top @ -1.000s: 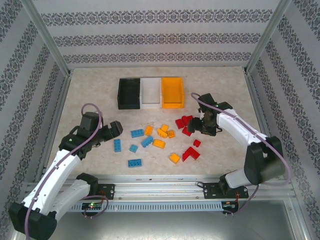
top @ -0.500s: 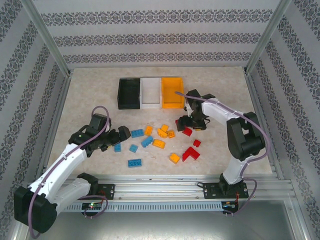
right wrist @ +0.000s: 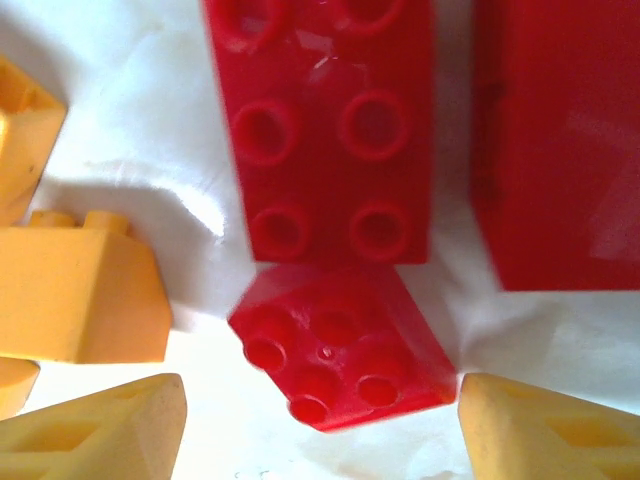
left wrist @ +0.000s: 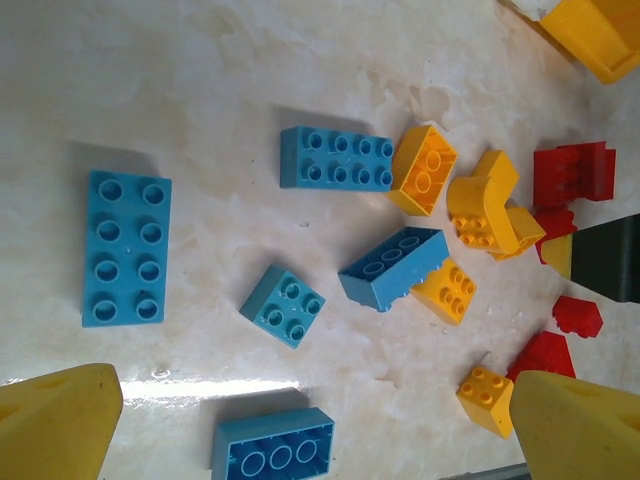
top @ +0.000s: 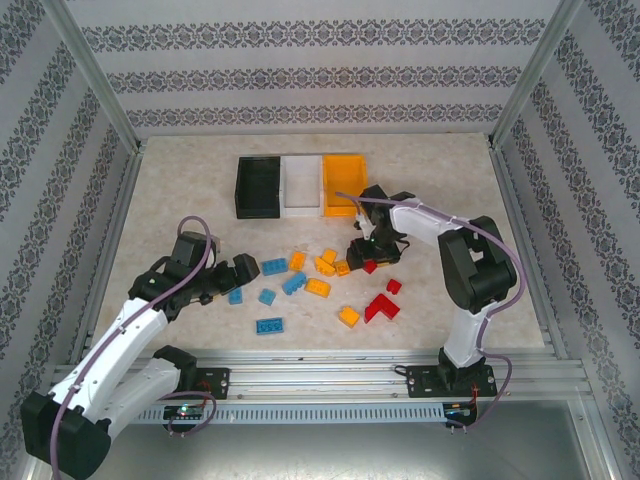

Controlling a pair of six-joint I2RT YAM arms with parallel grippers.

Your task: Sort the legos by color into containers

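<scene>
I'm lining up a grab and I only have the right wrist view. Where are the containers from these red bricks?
Observer: Beyond them, in a row: black bin, white bin, orange bin. The orange one is nearest the right gripper.
Operator: And the left arm?
Observer: The left gripper hangs open above the blue bricks, holding nothing.
Operator: More red elsewhere?
Observer: Yes, an L-shaped red piece lies nearer the right arm's base.

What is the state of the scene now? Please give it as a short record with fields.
left gripper: open, empty, close to blue eight-stud brick
right gripper: open, straddling small red four-stud brick
bins: black bin, white bin, yellow bin, in a row, apparently empty
progress: no brick seen in a bin; all lie on table
</scene>
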